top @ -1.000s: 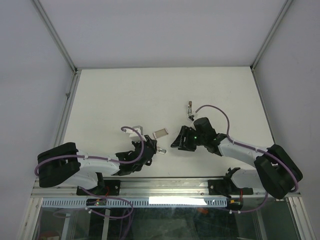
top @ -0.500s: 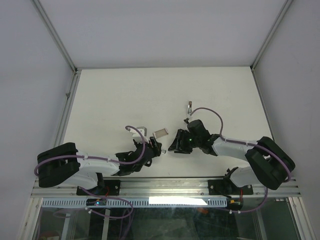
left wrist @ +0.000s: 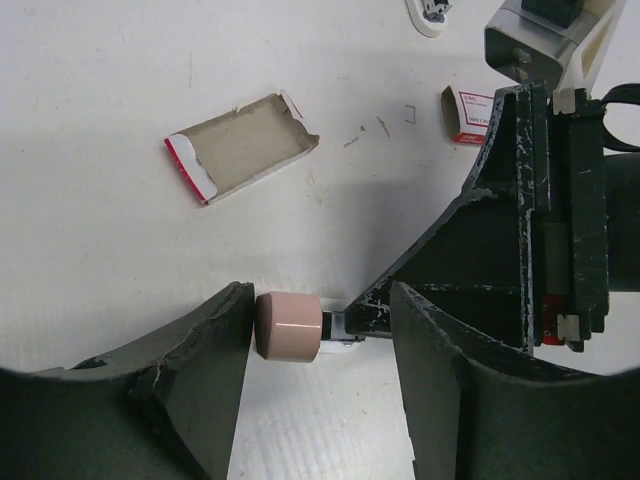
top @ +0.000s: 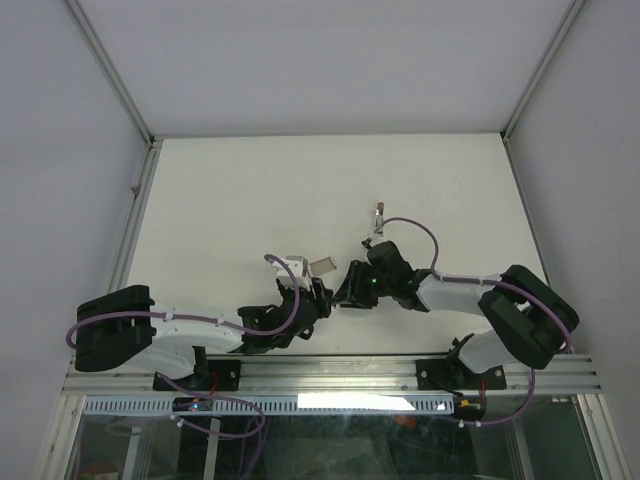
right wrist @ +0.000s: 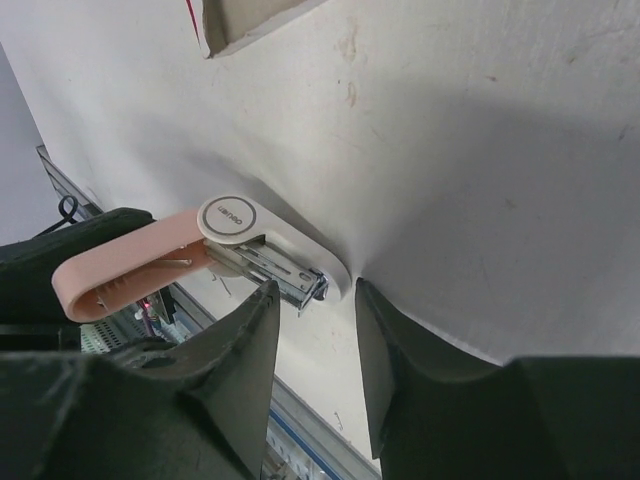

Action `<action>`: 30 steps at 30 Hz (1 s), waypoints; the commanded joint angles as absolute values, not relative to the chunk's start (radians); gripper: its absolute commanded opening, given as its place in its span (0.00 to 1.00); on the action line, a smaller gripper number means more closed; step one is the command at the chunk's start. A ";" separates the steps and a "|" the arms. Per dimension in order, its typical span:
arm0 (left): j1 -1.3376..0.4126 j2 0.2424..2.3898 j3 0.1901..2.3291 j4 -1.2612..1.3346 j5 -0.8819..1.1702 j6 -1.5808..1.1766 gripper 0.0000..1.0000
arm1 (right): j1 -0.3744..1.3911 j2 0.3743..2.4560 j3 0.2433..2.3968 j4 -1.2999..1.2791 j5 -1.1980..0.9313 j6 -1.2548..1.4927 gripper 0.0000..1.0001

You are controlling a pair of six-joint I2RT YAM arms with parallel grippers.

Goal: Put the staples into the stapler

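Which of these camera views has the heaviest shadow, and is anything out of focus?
Right wrist: a broad soft shadow darkens the table right of the stapler, which is sharp; the right gripper is dark and soft-edged. Left wrist: evenly lit, cardboard tray crisp, dark rounded corners at the bottom. Top external: even light, faint shadows beside the arms.

Top view high overhead, looking down; wrist views close, low, facing each other; probably share stapler (left wrist: pixel 288 338).

arms: two white-shelled arms (top: pixel 185 332) with black joints | cables: purple cable (top: pixel 412 220) looped on each | fingers: black plastic fingers (left wrist: pixel 190 400), edges scuffed pale | light: small green light (top: pixel 374 281)
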State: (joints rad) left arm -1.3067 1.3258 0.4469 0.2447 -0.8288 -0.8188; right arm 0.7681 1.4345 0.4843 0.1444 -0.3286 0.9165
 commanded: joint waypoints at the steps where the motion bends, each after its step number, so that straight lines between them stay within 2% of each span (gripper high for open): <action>1: -1.329 1.317 0.495 0.222 -0.863 -0.824 0.57 | 0.781 1.450 0.517 0.224 -0.314 0.949 0.38; 9: -1.351 1.362 0.516 0.200 -0.840 -0.840 0.57 | 0.789 1.460 0.505 0.247 -0.289 0.968 0.35; 19: -1.366 1.380 0.523 0.190 -0.839 -0.859 0.58 | 0.789 1.434 0.508 0.217 -0.258 0.965 0.36; 23: -1.364 1.314 0.511 0.161 -0.882 -0.860 0.66 | 0.786 1.367 0.541 0.112 -0.210 0.908 0.38; 25: -1.361 1.259 0.502 0.168 -0.885 -0.819 0.73 | 0.783 1.334 0.561 0.067 -0.205 0.867 0.40; 30: -1.264 1.149 0.492 0.227 -0.659 -0.650 0.87 | 0.757 1.276 0.619 -0.059 -0.201 0.766 0.45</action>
